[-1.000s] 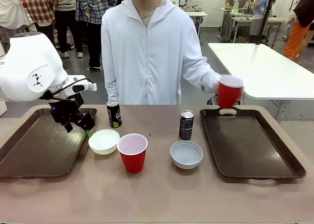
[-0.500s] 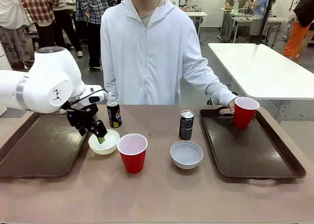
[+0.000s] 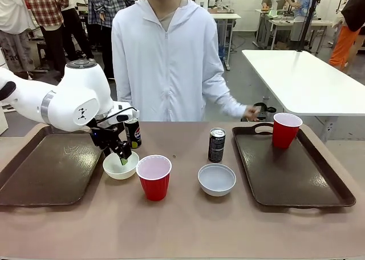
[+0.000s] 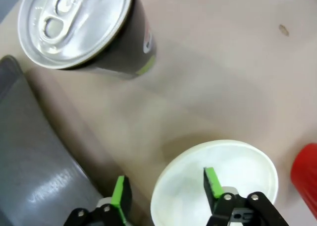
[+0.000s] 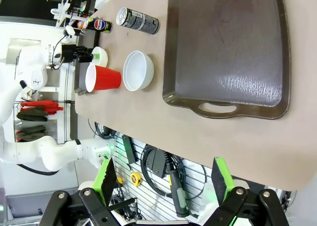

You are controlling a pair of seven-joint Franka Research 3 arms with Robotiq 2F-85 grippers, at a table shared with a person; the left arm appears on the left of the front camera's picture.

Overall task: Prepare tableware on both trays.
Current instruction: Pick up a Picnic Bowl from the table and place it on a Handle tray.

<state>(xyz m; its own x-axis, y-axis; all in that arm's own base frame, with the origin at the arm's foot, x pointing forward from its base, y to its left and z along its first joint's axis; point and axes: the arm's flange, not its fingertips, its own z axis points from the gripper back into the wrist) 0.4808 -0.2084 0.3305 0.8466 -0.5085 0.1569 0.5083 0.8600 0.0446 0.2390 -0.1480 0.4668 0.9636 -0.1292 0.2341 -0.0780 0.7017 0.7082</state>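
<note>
Closest to the robot's side, the right gripper stands wide and empty off the edge of the table. On the table, the near red cup and the right-hand bowl wait outside the trays. At the cup's 10 o'clock, the left gripper straddles the wall of the left-hand bowl, one green pad inside and one outside. Its jaws are partly drawn in but not yet pinched. The job appears to be moving this bowl onto the bare left tray at its 9 o'clock. That calls for a gentle, centred squeeze on the thin wall and a straight lift high enough to clear the tray's raised rim. The swing should then stay clear of the Pepsi can at 12 o'clock and the cup at 4 o'clock. Farther back, a second can stands just left of the right tray, where the far red cup already sits upright at the tray's 12 o'clock. The wrist picture cuts off the bowl's near rim, so pad contact cannot be confirmed. The second can's label is too small to read, and the person's hand is blurred.
</note>
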